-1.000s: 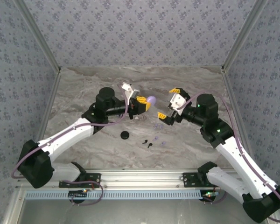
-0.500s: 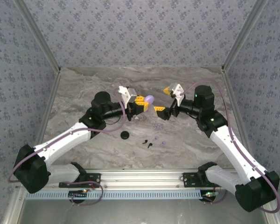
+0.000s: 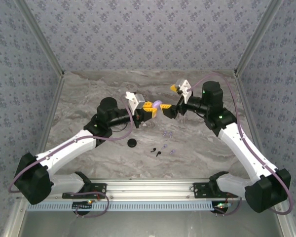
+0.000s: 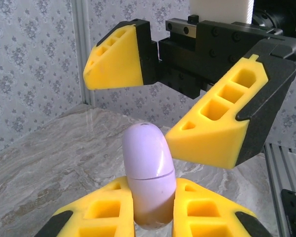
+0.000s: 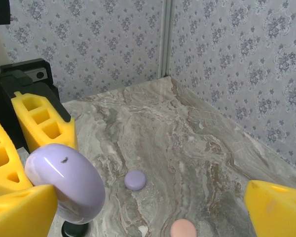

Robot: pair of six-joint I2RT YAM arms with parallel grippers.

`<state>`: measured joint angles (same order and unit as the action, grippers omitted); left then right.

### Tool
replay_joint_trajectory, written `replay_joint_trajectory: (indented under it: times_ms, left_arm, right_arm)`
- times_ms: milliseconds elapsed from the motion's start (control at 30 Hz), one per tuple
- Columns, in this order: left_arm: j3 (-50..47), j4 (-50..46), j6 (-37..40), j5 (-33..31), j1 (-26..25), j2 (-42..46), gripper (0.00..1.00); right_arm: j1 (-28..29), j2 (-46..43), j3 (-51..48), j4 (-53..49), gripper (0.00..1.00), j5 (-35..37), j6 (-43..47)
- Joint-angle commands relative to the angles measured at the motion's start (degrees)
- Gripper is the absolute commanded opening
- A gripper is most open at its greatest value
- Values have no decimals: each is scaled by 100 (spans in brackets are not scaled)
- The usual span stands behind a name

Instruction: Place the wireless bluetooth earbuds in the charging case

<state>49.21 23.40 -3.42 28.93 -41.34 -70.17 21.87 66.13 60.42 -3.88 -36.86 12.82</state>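
My left gripper (image 3: 152, 107) clamps the lilac case (image 4: 148, 170) aloft so the wide-open right gripper (image 3: 171, 101) can, I reckon, take its lid.

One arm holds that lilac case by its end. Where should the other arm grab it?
Probably the free rounded top of the lilac case, above the seam, since the left fingers clamp its bottom end. The open right fingers face it from opposite, but they should first shift left in the right wrist view to bring it between them, then close on either side of that top.
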Motion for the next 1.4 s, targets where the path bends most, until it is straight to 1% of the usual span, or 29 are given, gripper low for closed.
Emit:
replay_joint_trajectory:
  times_ms: [0,367,600,667,833,967,1033,1167,1367]
  left_arm:
    - [-8,183,154,124,-53,143,0]
    - [-31,100,255,31,-110,162,0]
    - [-168,69,335,-181,-135,260,0]
    - [-258,78,349,-363,-137,322,0]
    - [-607,153,373,-838,-137,602,0]
    - [-745,-30,425,-1044,-132,857,0]
    - [-772,-174,461,-1102,-137,976,0]
    - [-834,-295,497,-1183,-137,1141,0]
    - [-897,-261,500,-1233,-135,1233,0]
  right_arm:
    - [-11,164,367,-42,100,98,-69]
    - [-62,367,591,-191,100,105,-197]
    - [-277,15,555,-516,100,62,-430]
    - [-302,-193,524,-760,100,249,-505]
    - [-312,-421,417,-1840,100,1227,-1015]
    - [-308,-322,112,-2407,99,1520,-1770]
    - [-301,-183,-117,-2530,98,1643,-2288]
    - [-190,241,-487,-2616,87,1943,-2926]
    - [156,1246,-310,-3140,74,2480,-3017]
